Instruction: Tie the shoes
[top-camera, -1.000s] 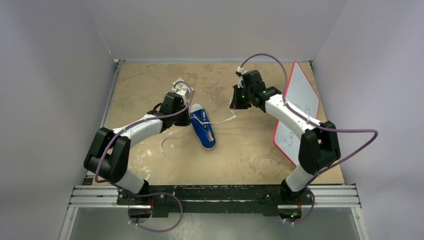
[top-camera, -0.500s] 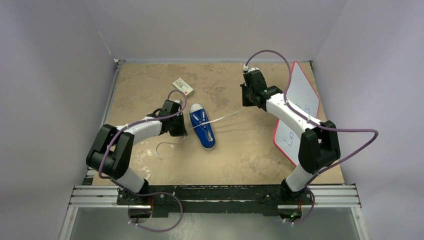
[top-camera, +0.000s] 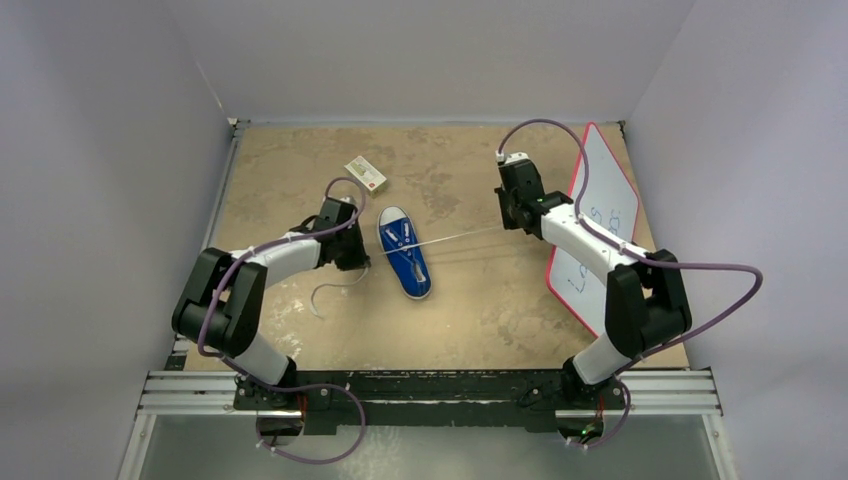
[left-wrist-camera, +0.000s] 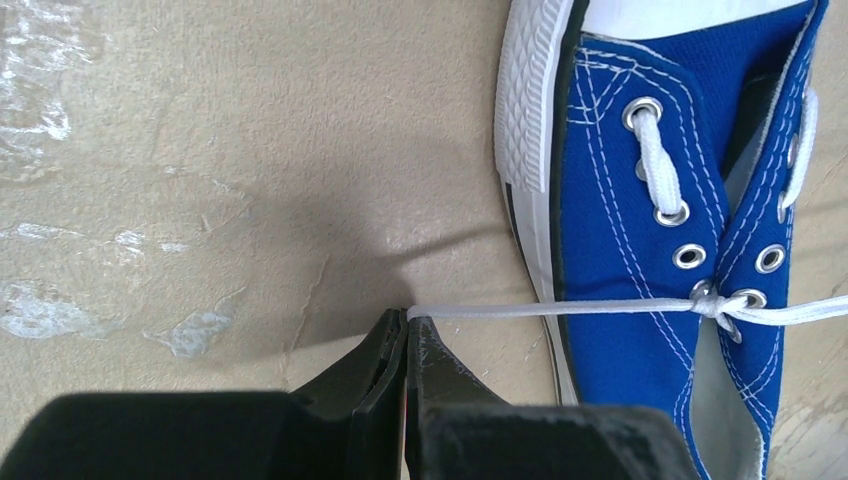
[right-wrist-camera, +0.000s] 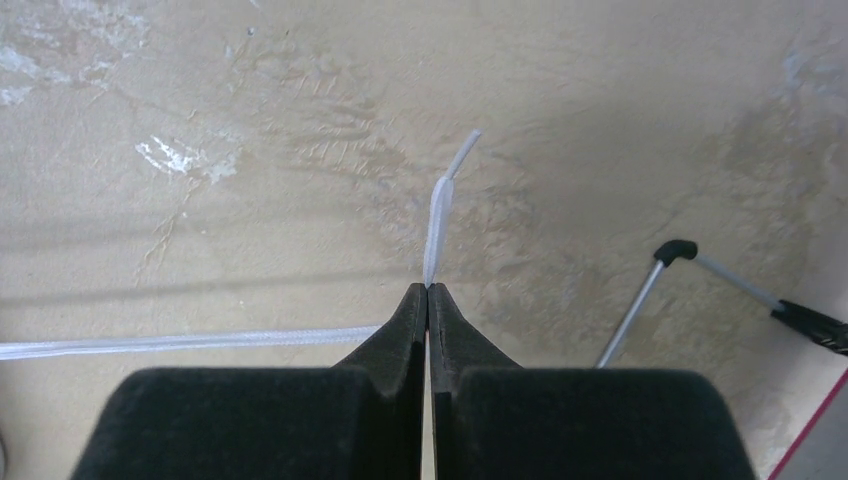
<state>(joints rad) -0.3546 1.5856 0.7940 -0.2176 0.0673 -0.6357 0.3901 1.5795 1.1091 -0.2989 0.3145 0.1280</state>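
Observation:
The blue sneaker (top-camera: 405, 250) with white sole lies mid-table, toe toward the back; the left wrist view shows it (left-wrist-camera: 650, 200) with the laces crossed in a knot at the eyelets. My left gripper (top-camera: 352, 258) sits just left of the shoe, shut on one white lace (left-wrist-camera: 520, 310) that runs taut to the knot. My right gripper (top-camera: 508, 222) is well to the right of the shoe, shut on the other lace (top-camera: 460, 238), pulled straight across the table. That lace's tip (right-wrist-camera: 440, 210) pokes out past the right fingertips (right-wrist-camera: 443, 310). A loose lace tail (top-camera: 330, 288) curls in front of the left gripper.
A small white box with a red edge (top-camera: 366, 174) lies at the back left of the shoe. A whiteboard with a red rim (top-camera: 600, 215) leans at the right wall, its metal leg (right-wrist-camera: 640, 300) near my right gripper. Grey walls enclose the table.
My right gripper has drawn rightward, pulling its lace from slack to taut. My left gripper moved down and a little to the front beside the shoe, holding its lace tight.

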